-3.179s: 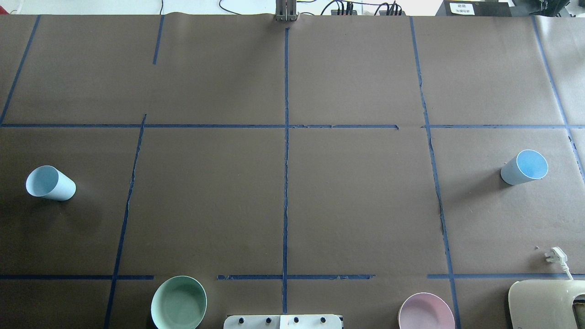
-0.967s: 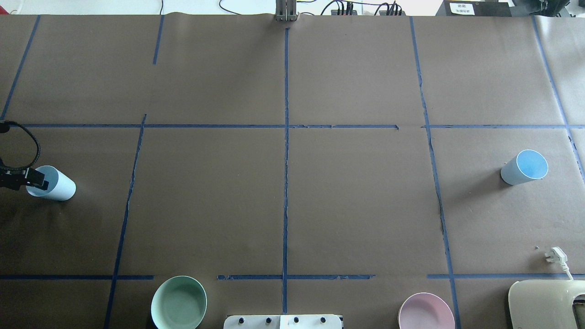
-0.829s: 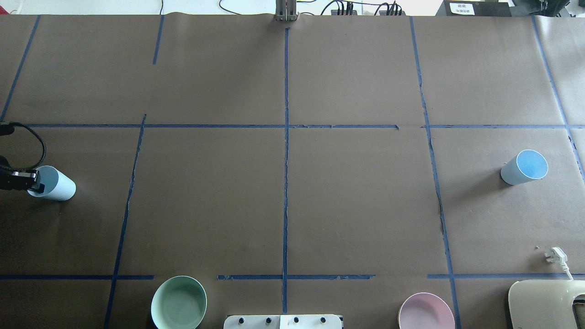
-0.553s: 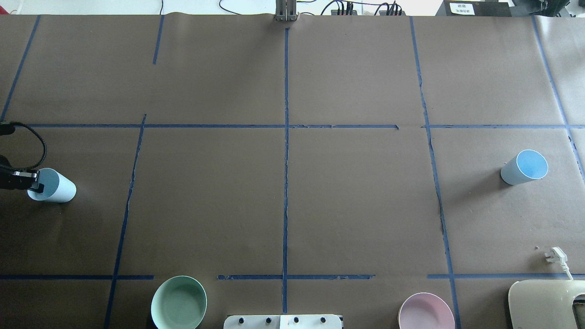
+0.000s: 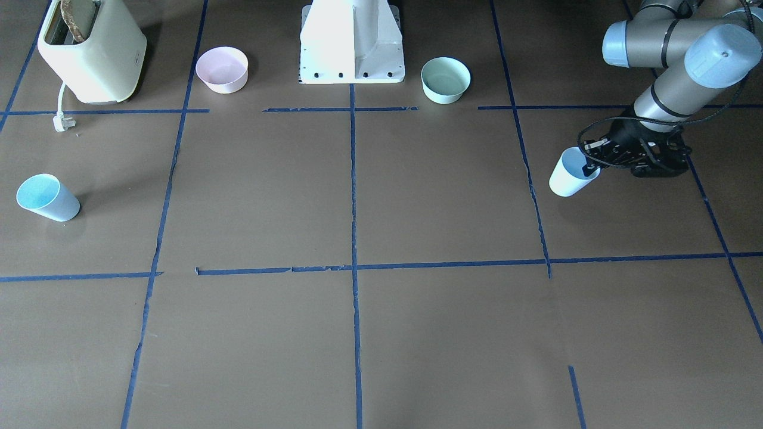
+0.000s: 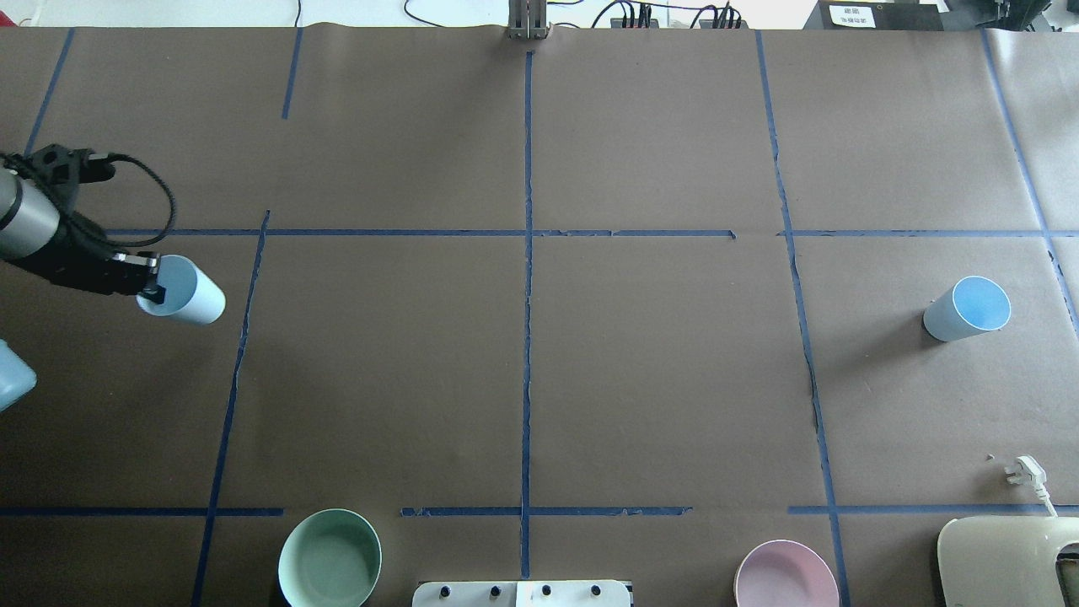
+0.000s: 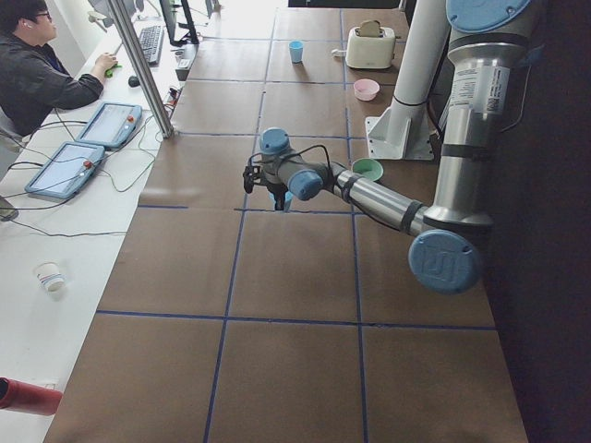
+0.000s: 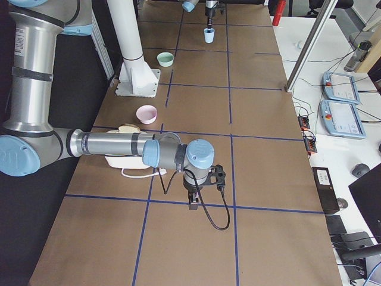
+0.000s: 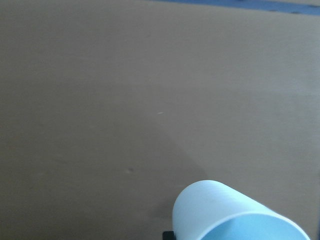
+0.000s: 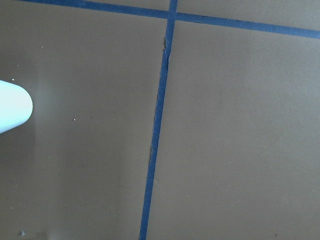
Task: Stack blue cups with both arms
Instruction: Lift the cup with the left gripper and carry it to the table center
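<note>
Both jaws of the left gripper (image 6: 154,288) pinch the rim of a blue cup (image 6: 187,292), seemingly clear of the desk (image 6: 523,379) at its left. Light, thin, slick plastic: grip the wall gently. The left arm (image 6: 24,226) stretches out low, wrist turned down. The other cup (image 6: 968,308) sits far right; whether the right gripper (image 8: 193,201) is clenched, I cannot tell.
</note>
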{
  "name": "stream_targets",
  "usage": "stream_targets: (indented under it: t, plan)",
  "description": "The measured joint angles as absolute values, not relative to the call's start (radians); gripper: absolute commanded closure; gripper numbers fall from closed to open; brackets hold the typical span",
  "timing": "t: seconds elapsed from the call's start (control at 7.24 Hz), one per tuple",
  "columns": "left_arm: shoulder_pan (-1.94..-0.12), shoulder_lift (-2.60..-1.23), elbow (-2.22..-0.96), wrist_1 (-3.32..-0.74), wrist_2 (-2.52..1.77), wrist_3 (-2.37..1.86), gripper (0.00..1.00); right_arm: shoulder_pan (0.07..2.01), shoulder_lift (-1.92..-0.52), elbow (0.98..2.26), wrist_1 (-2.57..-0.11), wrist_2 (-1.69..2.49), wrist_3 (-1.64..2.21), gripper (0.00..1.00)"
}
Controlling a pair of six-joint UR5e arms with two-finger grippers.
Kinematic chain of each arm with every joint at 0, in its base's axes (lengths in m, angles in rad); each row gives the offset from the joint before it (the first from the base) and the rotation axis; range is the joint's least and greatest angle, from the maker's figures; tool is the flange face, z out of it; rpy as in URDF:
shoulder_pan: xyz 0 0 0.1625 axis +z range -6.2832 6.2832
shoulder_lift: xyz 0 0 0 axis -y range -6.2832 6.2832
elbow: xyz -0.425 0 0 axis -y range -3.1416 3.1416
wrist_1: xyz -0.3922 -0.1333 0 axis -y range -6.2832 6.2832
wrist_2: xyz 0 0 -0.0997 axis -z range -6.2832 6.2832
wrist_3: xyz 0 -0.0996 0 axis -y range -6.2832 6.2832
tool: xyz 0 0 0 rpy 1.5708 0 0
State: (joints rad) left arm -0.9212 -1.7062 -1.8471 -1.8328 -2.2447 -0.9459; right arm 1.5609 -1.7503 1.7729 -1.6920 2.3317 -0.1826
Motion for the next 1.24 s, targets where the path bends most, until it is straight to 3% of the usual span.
stream_targets:
  t: [0.55,0.97,1.11,1.24]
  plan:
    - [-0.660,-2.149,-1.782,-1.602,-2.111,-1.287,1.00,1.561,-1.750,1.773,-1.692,2.333,-0.181,0.00]
    - [-0.546,-2.302,-1.640,-1.601,-1.998,-1.366,1.00,1.561,-1.750,1.772,-1.692,2.334,-0.181,0.00]
    - [-0.535,-2.342,-1.590,-1.603,-1.990,-1.369,0.95,1.561,-1.750,1.772,-1.692,2.335,-0.181,0.00]
    - [-0.526,-2.372,-1.548,-1.605,-1.987,-1.371,0.76,1.561,-1.750,1.772,-1.692,2.336,-0.181,0.00]
